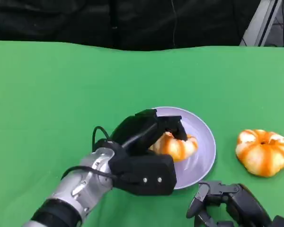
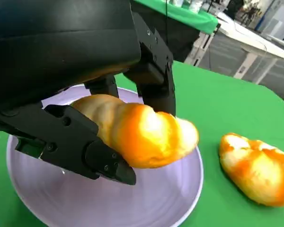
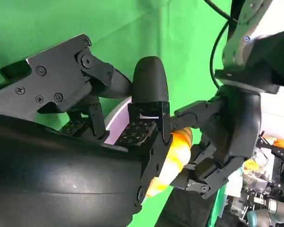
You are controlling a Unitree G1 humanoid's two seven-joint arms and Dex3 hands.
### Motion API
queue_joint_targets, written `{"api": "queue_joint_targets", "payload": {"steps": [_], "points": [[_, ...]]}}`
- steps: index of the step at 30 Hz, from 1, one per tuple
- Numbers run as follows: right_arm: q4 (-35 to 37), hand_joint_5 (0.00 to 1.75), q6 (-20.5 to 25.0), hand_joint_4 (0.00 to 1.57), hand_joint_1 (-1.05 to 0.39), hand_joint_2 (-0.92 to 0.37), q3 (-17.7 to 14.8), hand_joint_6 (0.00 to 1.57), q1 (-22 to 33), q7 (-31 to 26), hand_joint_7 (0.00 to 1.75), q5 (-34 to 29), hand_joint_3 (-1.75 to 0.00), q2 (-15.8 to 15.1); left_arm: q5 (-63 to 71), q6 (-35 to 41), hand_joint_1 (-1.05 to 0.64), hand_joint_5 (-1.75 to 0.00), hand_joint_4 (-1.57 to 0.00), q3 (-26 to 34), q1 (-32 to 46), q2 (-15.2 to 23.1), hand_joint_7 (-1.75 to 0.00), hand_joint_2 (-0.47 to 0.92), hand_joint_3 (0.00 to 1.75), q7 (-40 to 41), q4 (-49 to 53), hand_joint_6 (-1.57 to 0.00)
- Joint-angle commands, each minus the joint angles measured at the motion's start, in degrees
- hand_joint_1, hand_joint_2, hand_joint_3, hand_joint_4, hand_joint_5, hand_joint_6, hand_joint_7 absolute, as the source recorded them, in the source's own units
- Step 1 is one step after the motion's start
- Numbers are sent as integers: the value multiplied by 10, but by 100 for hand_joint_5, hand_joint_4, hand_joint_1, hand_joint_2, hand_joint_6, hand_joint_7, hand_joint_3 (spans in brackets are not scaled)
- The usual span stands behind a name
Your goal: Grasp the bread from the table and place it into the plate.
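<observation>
Head view: left hand [image 1: 146, 142] grips bread [image 1: 176, 146] over the lavender plate [image 1: 204, 142]; a second bun [image 1: 263, 152] lies on the green table [image 1: 61, 94], right of the plate. Left wrist view: fingers [image 2: 80, 146] clamp the bread [image 2: 142, 132] just above the plate [image 2: 146, 203]. Right wrist view: right hand [image 3: 113, 123], fingers closed, holds nothing.

- The left hand [image 1: 146, 142] holds the bread [image 1: 176, 145] over the plate [image 1: 203, 137], covering the plate's near-left part.
- Bare plate surface lies on the far and right sides of the bread.
- A second bread [image 1: 263, 152] lies on the green table [image 1: 61, 94] just right of the plate, apart from its rim.
- The right hand [image 1: 227, 203] sits near the plate's front edge, crowding that side.
- Broad bare cloth stretches left of the plate and beyond it.
</observation>
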Motion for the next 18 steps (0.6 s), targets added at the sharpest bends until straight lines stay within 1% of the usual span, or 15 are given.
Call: {"api": "queue_joint_targets", "payload": {"steps": [1, 2, 3, 4, 8, 12, 14, 18], "points": [[-5, 138, 5, 86, -16, -60, -1, 88, 3, 2, 112, 8, -100, -4, -1, 8, -42, -17, -75, 2, -13, 26, -4, 88, 1, -32, -17, -76], [-7, 139, 7, 86, -16, -60, -1, 88, 4, 1, 111, 7, -99, -4, 0, 10, -48, -9, -72, 1, -13, 29, -2, 90, 1, -36, -21, -70], [-5, 139, 6, 85, -16, -60, -2, 88, 4, 1, 111, 7, -99, -4, -4, 12, -51, -5, -70, 2, -12, 31, -1, 91, 2, -44, -25, -67], [-4, 139, 5, 85, -16, -60, -2, 88, 3, 1, 111, 7, -99, -3, -6, 13, -58, -2, -63, 3, -11, 32, 0, 92, 6, -51, -28, -60], [-6, 140, 6, 85, -14, -61, -3, 89, 4, 3, 110, 10, -99, -4, -22, 14, -77, 0, -45, 11, -14, 35, 0, 92, 24, -74, -26, -43], [-5, 141, 3, 84, -14, -61, -2, 89, 4, 1, 110, 10, -99, -4, -33, 13, -83, 0, -40, 17, -14, 39, 0, 92, 30, -87, -31, -39], [-2, 142, -3, 83, -13, -60, -2, 89, 3, -4, 110, 3, -100, -5, -41, 12, -93, 0, -30, 22, -13, 45, 0, 92, 43, -99, -36, -32], [1, 141, -6, 83, -14, -60, -1, 89, 1, -8, 111, 0, -100, -6, -61, 13, -101, 0, -24, 32, -9, 54, 0, 92, 59, -128, -51, -26]]}}
